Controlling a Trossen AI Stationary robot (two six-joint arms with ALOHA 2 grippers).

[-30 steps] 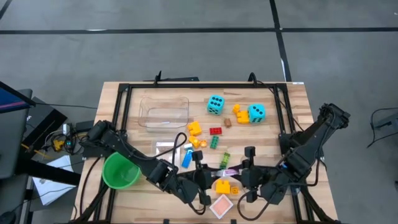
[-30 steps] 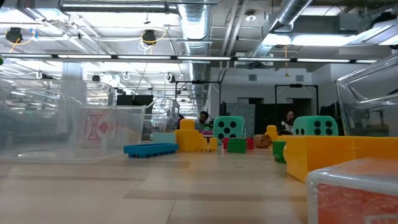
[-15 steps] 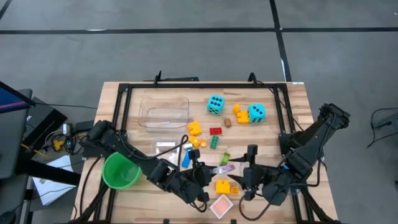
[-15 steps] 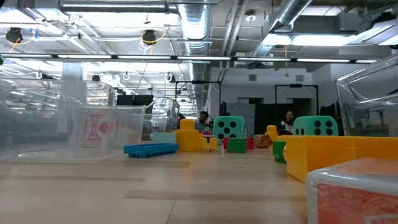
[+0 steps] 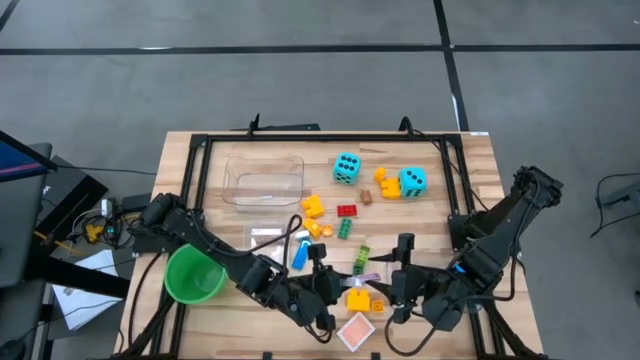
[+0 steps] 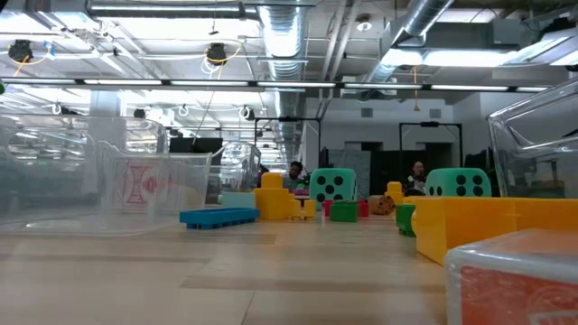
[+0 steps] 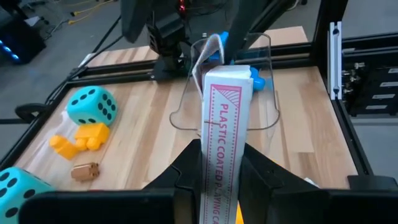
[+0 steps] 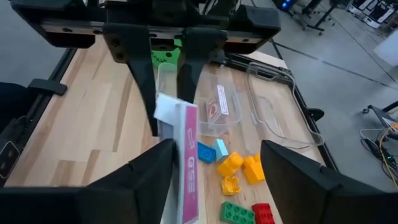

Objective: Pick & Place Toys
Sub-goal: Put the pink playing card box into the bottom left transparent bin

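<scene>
A white-and-pink playing-card box (image 7: 222,118) hangs over the table's near middle, with my left gripper (image 7: 221,158) shut on it. My left gripper (image 5: 335,277) reaches in from the left. My right gripper (image 5: 386,284) faces it from the right. In the right wrist view my right gripper (image 8: 217,171) is open, and the box's free end (image 8: 186,162) stands between its fingers, close beside one; I cannot tell if they touch. Two cyan dice (image 5: 347,167) (image 5: 412,181) and loose bricks (image 5: 345,211) lie farther back. My left gripper pinches the card box between its two fingers, one on each broad face, at the end nearest it (image 7: 219,183). The fingers come from the table's left, slanting a little down, and lie along the box. The box juts out beyond them toward my right gripper, narrow printed side up, clear of the table.
A green cup (image 5: 194,275) stands near the left arm. A large clear bin (image 5: 263,178) sits at the back left, a smaller one with a card (image 5: 268,238) nearer. A yellow brick (image 5: 358,298) and a cased card (image 5: 357,330) lie under the grippers.
My right gripper has opened and let go of the card box. The box stays off the table, held by my left gripper alone. Neither arm has shifted its place.
</scene>
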